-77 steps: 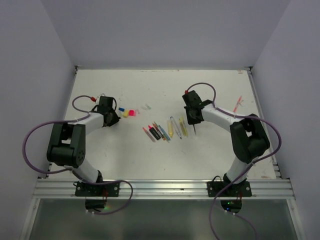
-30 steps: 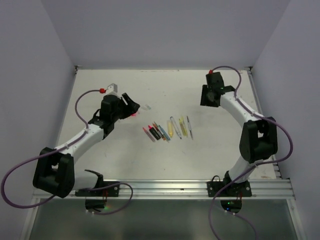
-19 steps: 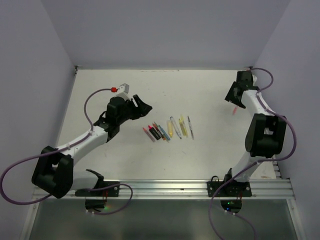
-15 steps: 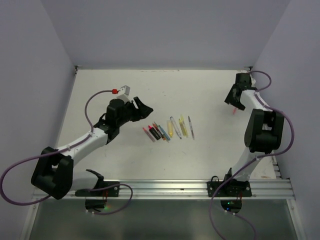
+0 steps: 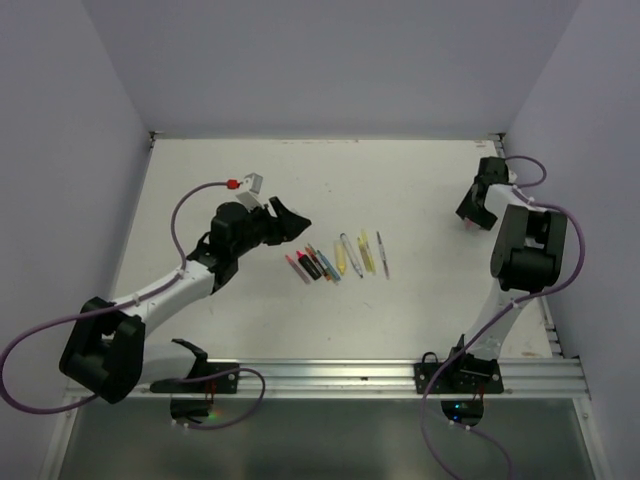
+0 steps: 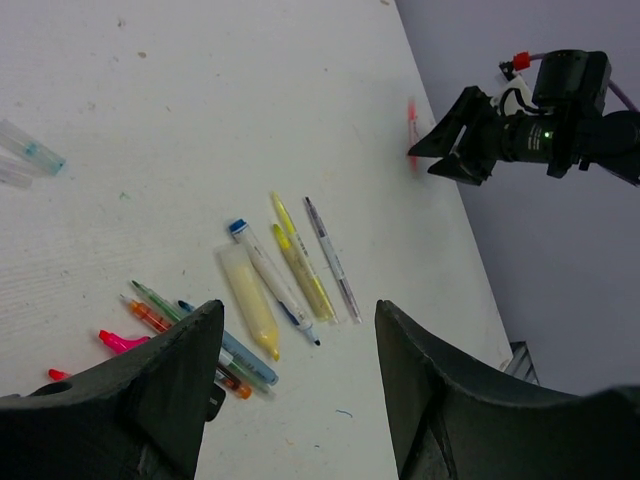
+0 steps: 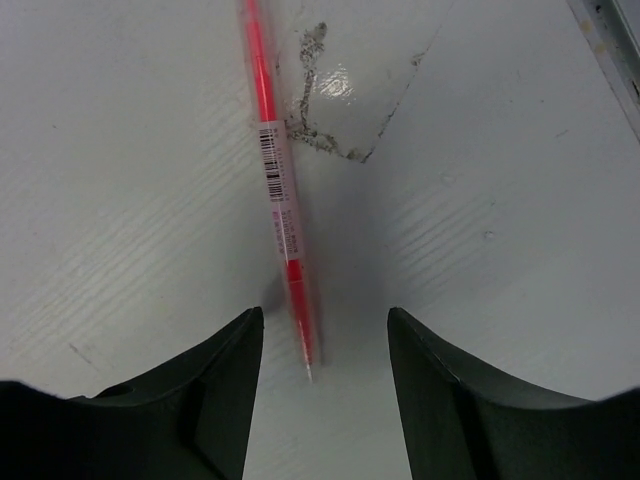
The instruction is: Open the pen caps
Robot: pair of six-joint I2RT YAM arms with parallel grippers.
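The pens (image 5: 335,260) are lying in a loose row about mid-counter, side by side, some touching. In the left wrist view you can pick out a fat yellow highlighter (image 6: 250,305), a white pen with a blue end (image 6: 270,280), a couple of slim yellow ones, a thin grey one (image 6: 330,258), and an orange/green/blue/pink bunch at the near end. One red pen (image 7: 278,200) sits on its own, well apart, over by the right edge of the counter (image 5: 420,180). Two pale clear caps (image 6: 25,152) lie off to the side of the row, one with a bluish end.

The left hand (image 5: 290,218) hovers just beside the row on its left, fingers spread wide with nothing in them. The right hand (image 7: 320,340) is down over the red pen, also spread open. The pen's thin tip lies between its fingers (image 7: 215,390), closer to one of them, and it isn't gripped.
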